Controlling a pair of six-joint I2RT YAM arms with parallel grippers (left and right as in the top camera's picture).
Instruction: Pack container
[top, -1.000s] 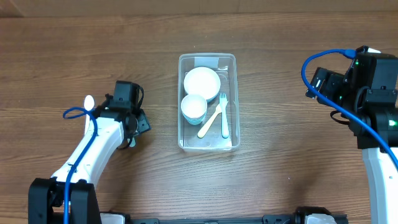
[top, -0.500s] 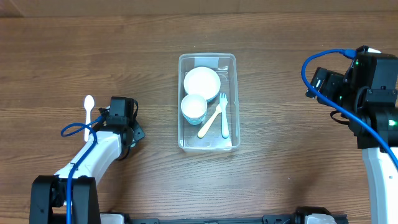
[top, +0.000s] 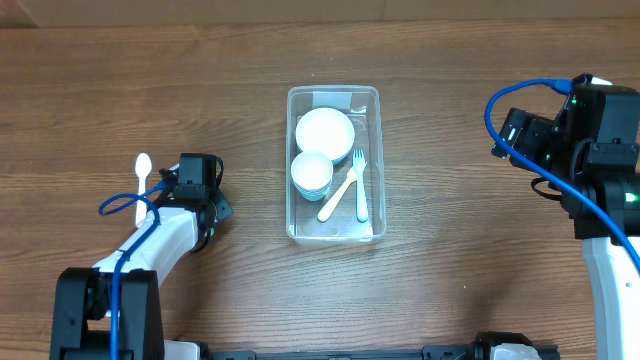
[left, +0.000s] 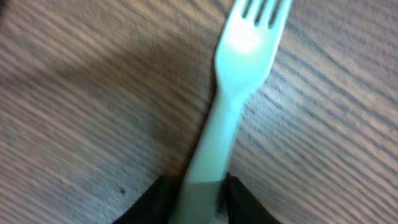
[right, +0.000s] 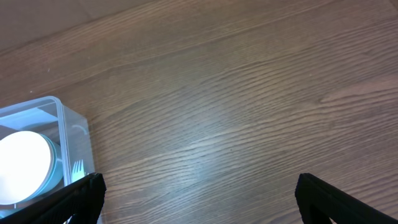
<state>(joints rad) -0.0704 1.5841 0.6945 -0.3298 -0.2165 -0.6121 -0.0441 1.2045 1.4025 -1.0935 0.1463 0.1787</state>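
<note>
Your container (top: 333, 91), between both arms, holds bowls (top: 325, 130) and cutlery (top: 345, 190); left of it your left gripper (left: 198, 193) pinches a teal fork (left: 239, 68), a white spoon (top: 142, 170) lies unpacked beyond, and your right gripper (right: 199, 196) gapes empty.

The clear container (top: 335, 228) sat mid-worktop (top: 460, 270), holding a white bowl (top: 325, 130), a cup (top: 311, 172), a fork (top: 360, 190) and a cream utensil (top: 333, 203). A white spoon (top: 143, 170) lay beside the left arm (top: 165, 232).

The container (top: 290, 160) holds bowls (top: 325, 130) and cutlery (top: 360, 190); a spoon (top: 142, 165) and fork (left: 230, 93) lie left.
</note>
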